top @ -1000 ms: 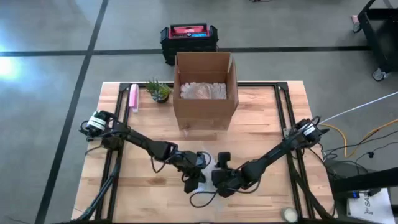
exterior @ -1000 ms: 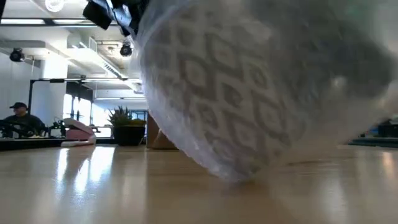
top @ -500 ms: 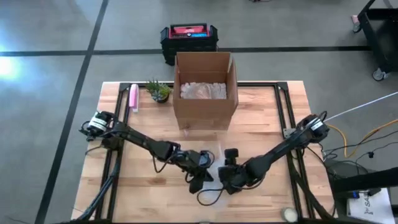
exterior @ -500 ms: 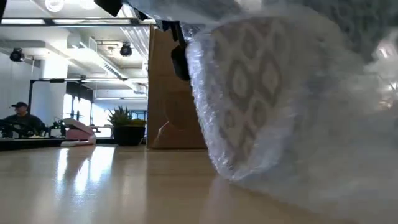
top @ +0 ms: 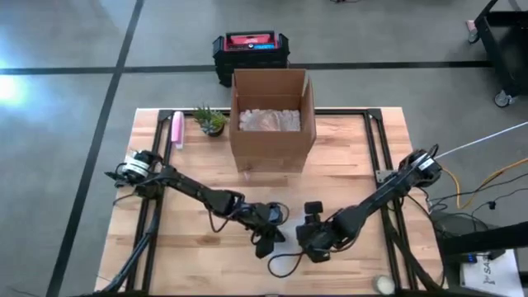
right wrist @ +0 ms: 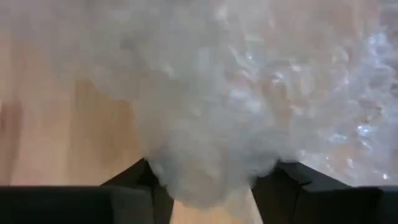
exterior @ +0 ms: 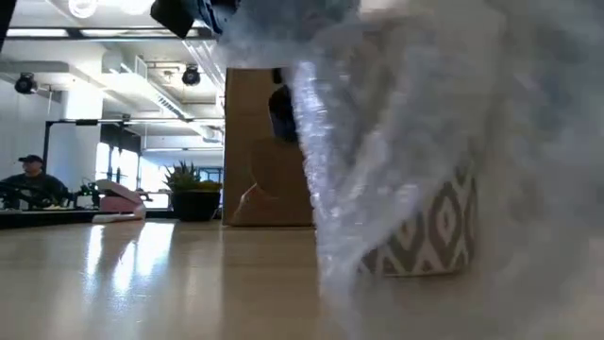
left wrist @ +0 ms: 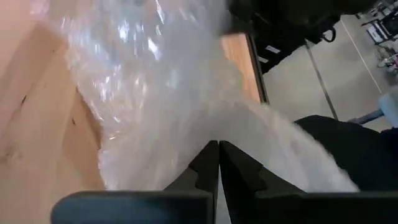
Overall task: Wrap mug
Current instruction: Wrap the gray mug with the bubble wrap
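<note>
A mug with a grey diamond pattern stands on the table under a sheet of clear bubble wrap that drapes over and around it. My left gripper and my right gripper sit close together near the table's front middle, with the wrapped mug between them. In the left wrist view the left gripper is shut on the wrap. In the right wrist view the right gripper straddles the wrapped bundle. The mug itself is hidden in both wrist views. My left gripper pinches a fold of the bubble wrap between its two shut fingers; the sheet spreads away from the fingertips over the table. My right gripper has the wrapped bundle's rounded end between its two spread fingers, and the wrap bulges back between them. The mug's base rests on the table.
An open cardboard box holding more wrap stands at the far middle. Beside it are a small plant and a pink object. A white roll lies at the near right edge. A person sits far behind the table.
Both grippers have gone slightly to the right with the wrapped mug. The mug was tilted and lifted a second ago; it now stands upright on the table, with the wrap hanging over it.
</note>
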Motion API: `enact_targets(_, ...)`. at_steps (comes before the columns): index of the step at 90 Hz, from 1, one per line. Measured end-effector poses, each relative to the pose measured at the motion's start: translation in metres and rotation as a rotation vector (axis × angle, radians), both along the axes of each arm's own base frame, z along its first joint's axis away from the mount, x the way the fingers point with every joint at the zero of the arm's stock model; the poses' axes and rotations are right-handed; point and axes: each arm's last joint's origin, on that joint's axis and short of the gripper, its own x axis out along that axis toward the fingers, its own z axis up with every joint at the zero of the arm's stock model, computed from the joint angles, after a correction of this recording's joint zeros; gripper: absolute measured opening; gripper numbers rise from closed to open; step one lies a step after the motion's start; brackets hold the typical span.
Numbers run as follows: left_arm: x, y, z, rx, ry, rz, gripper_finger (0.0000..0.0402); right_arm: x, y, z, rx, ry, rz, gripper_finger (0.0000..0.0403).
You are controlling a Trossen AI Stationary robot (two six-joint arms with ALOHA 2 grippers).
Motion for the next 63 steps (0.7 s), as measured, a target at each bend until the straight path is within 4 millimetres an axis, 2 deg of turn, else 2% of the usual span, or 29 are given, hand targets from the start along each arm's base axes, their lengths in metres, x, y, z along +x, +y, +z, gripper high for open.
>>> enact_targets(12,0.000,0.000,0.000,0.000,0.001,0.000,0.0000,-0.012,-0.007,0.006,-0.063,0.143,-0.003,0.0196)
enact_targets(28,0.000,0.000,0.000,0.002,0.002,-0.001,0.0000,-0.014,-0.007,0.016,-0.088,0.189,0.017,0.0207)
enact_targets(36,0.001,0.000,0.002,0.000,-0.003,-0.001,0.0000,-0.008,0.000,0.027,-0.037,0.120,0.065,0.0203)
enact_targets(45,0.003,-0.001,0.006,0.000,-0.018,-0.004,0.0000,0.008,0.014,0.036,0.034,-0.064,0.157,0.0187)
enact_targets(55,0.005,-0.002,0.011,0.002,-0.021,-0.006,0.0000,0.021,0.024,0.040,0.076,-0.199,0.248,0.0156)
enact_targets(63,0.006,-0.003,0.015,0.012,-0.011,-0.012,0.0000,0.024,0.025,0.041,0.079,-0.226,0.267,0.0124)
